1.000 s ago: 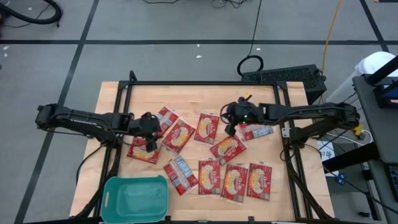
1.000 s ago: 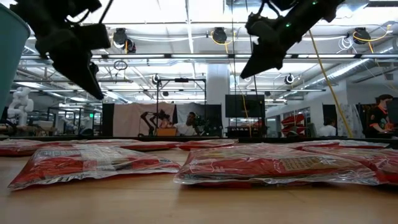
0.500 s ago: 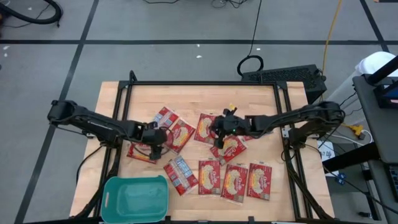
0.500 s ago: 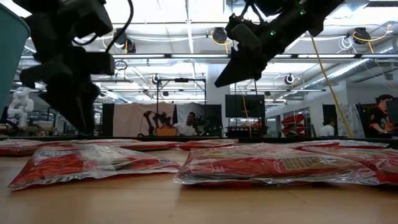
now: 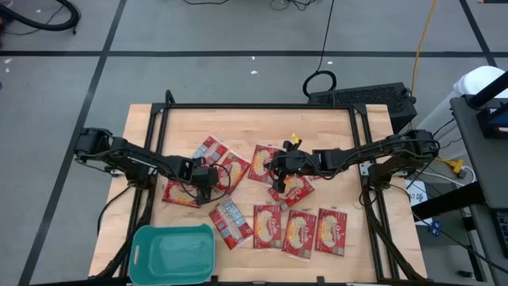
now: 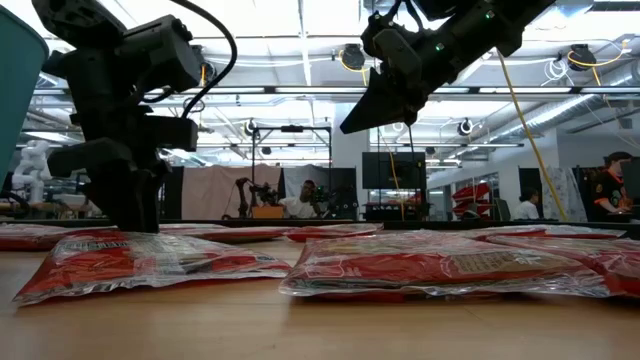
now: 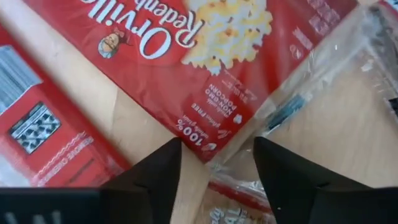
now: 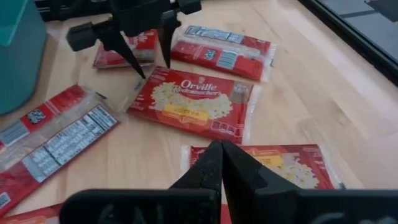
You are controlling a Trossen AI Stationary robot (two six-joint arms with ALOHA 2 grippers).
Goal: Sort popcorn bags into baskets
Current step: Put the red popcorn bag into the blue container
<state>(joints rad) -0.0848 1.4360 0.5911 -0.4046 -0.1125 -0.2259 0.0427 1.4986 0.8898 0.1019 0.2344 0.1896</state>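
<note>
Left gripper (image 5: 203,178) sits low over the corner of one popcorn bag (image 5: 228,173), my fingers spread to either side of its edge; bag's long axis runs diagonally, far-right from me. Right gripper (image 5: 278,168) hangs above the centre bags, fingers pressed together, empty. Basket (image 5: 173,251) lies near-left, closest to my left arm.

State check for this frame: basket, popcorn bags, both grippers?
Teal basket: empty, at the table's front left corner.
Popcorn bags: all flat on the table, none in the basket.
Left gripper: open, straddling a bag's corner.
Right gripper: shut, empty, above the bags.
</note>
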